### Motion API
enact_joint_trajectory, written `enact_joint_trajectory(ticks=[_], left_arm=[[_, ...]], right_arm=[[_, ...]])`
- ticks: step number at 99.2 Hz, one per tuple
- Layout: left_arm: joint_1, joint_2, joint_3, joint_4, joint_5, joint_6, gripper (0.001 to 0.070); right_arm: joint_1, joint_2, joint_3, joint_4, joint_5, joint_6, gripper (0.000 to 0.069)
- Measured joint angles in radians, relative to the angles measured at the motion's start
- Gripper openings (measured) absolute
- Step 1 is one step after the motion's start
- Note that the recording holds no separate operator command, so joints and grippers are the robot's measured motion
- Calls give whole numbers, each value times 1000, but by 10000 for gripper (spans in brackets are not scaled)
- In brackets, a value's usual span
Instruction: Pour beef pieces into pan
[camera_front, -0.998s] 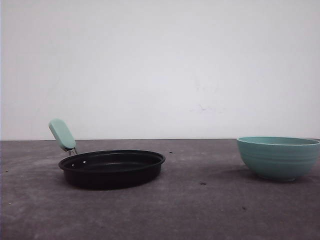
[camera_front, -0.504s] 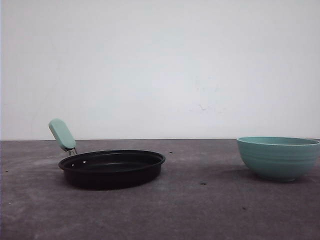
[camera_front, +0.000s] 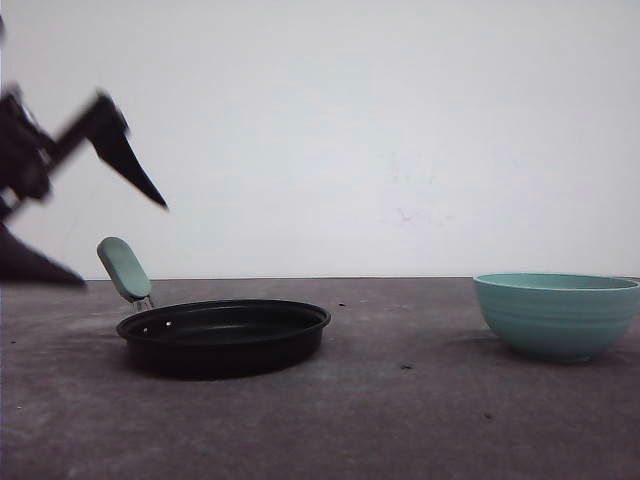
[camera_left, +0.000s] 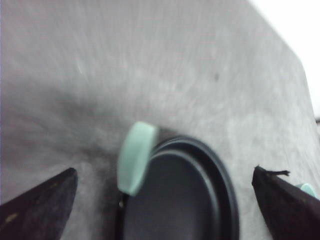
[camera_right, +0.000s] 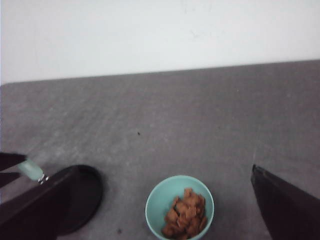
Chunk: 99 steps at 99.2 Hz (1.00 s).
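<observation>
Front view has my left gripper (camera_front: 85, 205) at the left edge, blurred with motion, where half a second ago there was no arm at all; its fingers are spread wide, one tip above the pan handle (camera_front: 124, 268) and one lower at the frame edge. The pan (camera_front: 224, 336) sits where it was, left of centre on the table (camera_front: 400, 420), and the bowl (camera_front: 556, 314) is well apart on the right. On the left wrist view the handle (camera_left: 135, 157) lies between the open fingers, untouched. My right gripper (camera_right: 150, 200) hangs high over the table, fingers apart and empty, with the bowl (camera_right: 156, 202) below and between them. The beef (camera_right: 184, 220) is heaped inside that bowl. I read this as the start: left going to steady the pan, right yet to take the bowl, nothing poured.
</observation>
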<state>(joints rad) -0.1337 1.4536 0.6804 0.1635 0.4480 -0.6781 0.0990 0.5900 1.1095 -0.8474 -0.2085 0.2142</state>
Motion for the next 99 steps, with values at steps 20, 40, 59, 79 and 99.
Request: enact_joint_trajectory(ticks=[20,40,59,79,99], left_arm=[[-1,215,8,208,38,-117,568],[-2,269,19,263,37,-161,94],[0,234,18,286,71,-168,52],[-50,17,18,136,74,-114,52],[-131,-244,18,-102,28,-6,52]], right_arm=[[0,-26,0,-31,0,0,685],[0,-29,0,-63,0,2,685],[0,-32,0,-69,19,2,685],[0,31,-7,-80,57,-9,683],[0,238,-94,-14,37,-39,673]])
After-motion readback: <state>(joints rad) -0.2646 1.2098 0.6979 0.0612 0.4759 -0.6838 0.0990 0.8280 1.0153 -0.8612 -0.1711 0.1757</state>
